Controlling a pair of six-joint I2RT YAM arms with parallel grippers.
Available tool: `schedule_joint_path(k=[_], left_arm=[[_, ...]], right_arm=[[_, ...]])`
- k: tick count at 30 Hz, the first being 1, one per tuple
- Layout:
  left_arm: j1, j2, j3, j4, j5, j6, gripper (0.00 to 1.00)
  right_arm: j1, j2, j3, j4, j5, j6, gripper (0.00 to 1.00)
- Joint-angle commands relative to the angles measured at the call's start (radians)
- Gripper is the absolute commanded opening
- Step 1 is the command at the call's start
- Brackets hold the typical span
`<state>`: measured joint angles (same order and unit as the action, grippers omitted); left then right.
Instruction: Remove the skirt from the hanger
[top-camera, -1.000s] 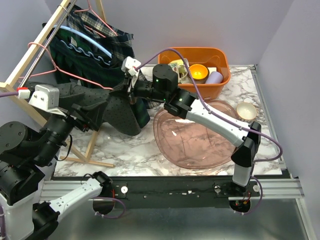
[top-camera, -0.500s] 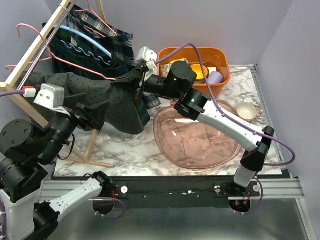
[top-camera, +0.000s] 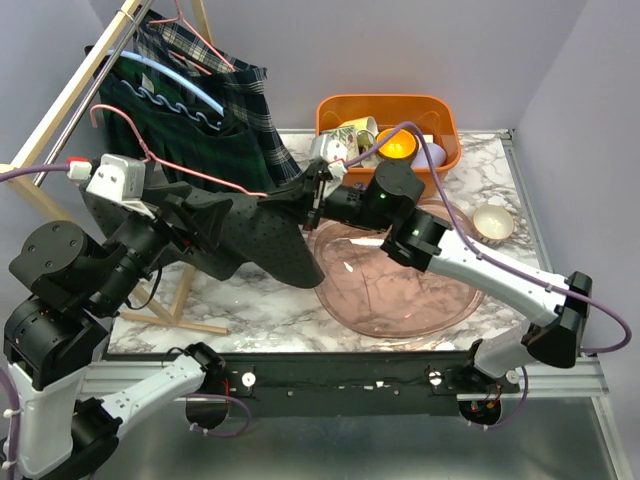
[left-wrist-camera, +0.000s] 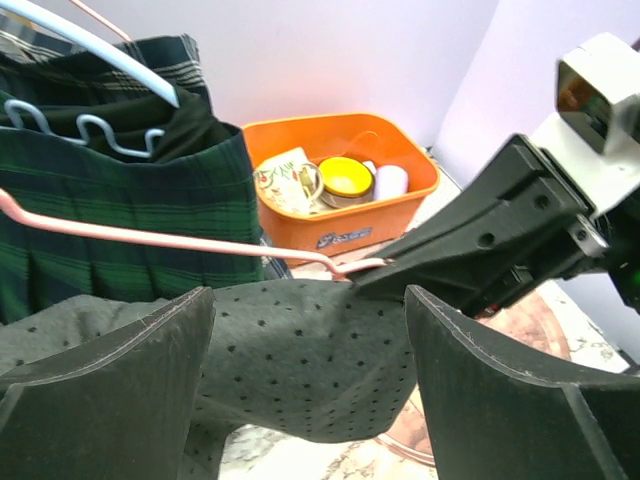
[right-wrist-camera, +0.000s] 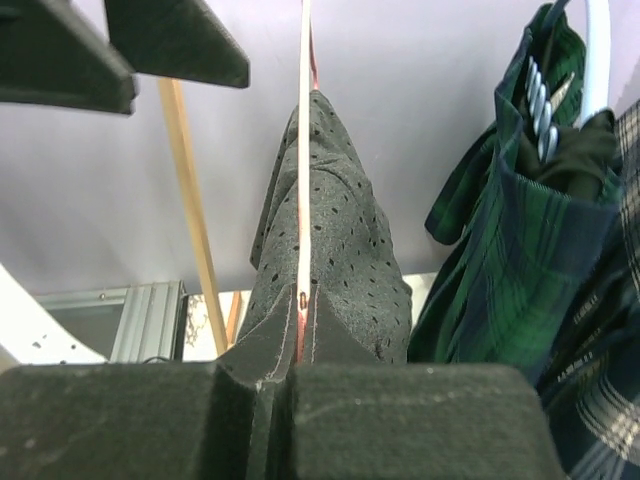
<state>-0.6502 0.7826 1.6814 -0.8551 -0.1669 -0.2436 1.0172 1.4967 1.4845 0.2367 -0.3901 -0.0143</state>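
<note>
The dark grey dotted skirt (top-camera: 255, 235) hangs on a pink wire hanger (top-camera: 190, 170), held in the air in front of the rack. My right gripper (top-camera: 310, 190) is shut on the hanger's right end; in the right wrist view the pink wire (right-wrist-camera: 303, 150) runs straight out from between the closed jaws (right-wrist-camera: 303, 320), with the skirt (right-wrist-camera: 340, 240) draped over it. My left gripper (left-wrist-camera: 310, 380) is open, both fingers on the near side of the skirt (left-wrist-camera: 300, 350), short of it, with no cloth between them.
Green plaid skirts (top-camera: 200, 100) hang on the wooden rack (top-camera: 80, 70) at the back left. An orange bin (top-camera: 440, 160) with cups stands at the back. A pink translucent tray (top-camera: 400, 300) lies under the right arm, and a small bowl (top-camera: 493, 220) sits at its right.
The right arm has pulled the hanger and skirt rightward, away from the rack bar. The left gripper followed and is now beside the skirt.
</note>
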Motion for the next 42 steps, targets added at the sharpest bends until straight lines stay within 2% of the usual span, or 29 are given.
schedule_joint_path(k=[1,4,8,12,14,19,23,28,32,42], left_arm=[[-0.005,0.010,0.009,0.025,0.030,-0.063,0.87],[-0.005,0.017,-0.017,0.051,0.027,-0.185,0.87],[-0.005,0.012,-0.092,0.157,0.191,-0.362,0.86],[-0.005,0.001,-0.117,0.244,0.271,-0.460,0.85],[-0.005,-0.006,-0.123,0.257,0.267,-0.444,0.85],[-0.005,0.000,-0.126,0.206,0.131,-0.309,0.81],[-0.003,0.036,-0.101,0.176,0.081,-0.220,0.80],[-0.005,0.064,-0.088,0.198,0.069,-0.128,0.79],[-0.005,0.058,-0.097,0.275,0.119,-0.057,0.79],[-0.005,0.072,-0.121,0.309,0.099,0.015,0.79]], right_arm=[[0.008,-0.118,-0.082,0.182,0.054,0.011,0.01],[0.009,-0.177,-0.177,0.242,0.082,0.048,0.01],[0.009,-0.237,-0.260,0.303,0.109,0.068,0.01],[0.009,-0.303,-0.323,0.328,0.120,0.085,0.01],[0.009,-0.347,-0.360,0.326,0.132,0.088,0.01],[0.009,-0.437,-0.418,0.277,0.172,0.057,0.01],[0.009,-0.490,-0.454,0.204,0.223,0.039,0.01],[0.009,-0.547,-0.487,0.142,0.240,0.047,0.01],[0.007,-0.569,-0.500,0.046,0.260,0.051,0.01],[0.009,-0.590,-0.520,0.044,0.183,0.076,0.01]])
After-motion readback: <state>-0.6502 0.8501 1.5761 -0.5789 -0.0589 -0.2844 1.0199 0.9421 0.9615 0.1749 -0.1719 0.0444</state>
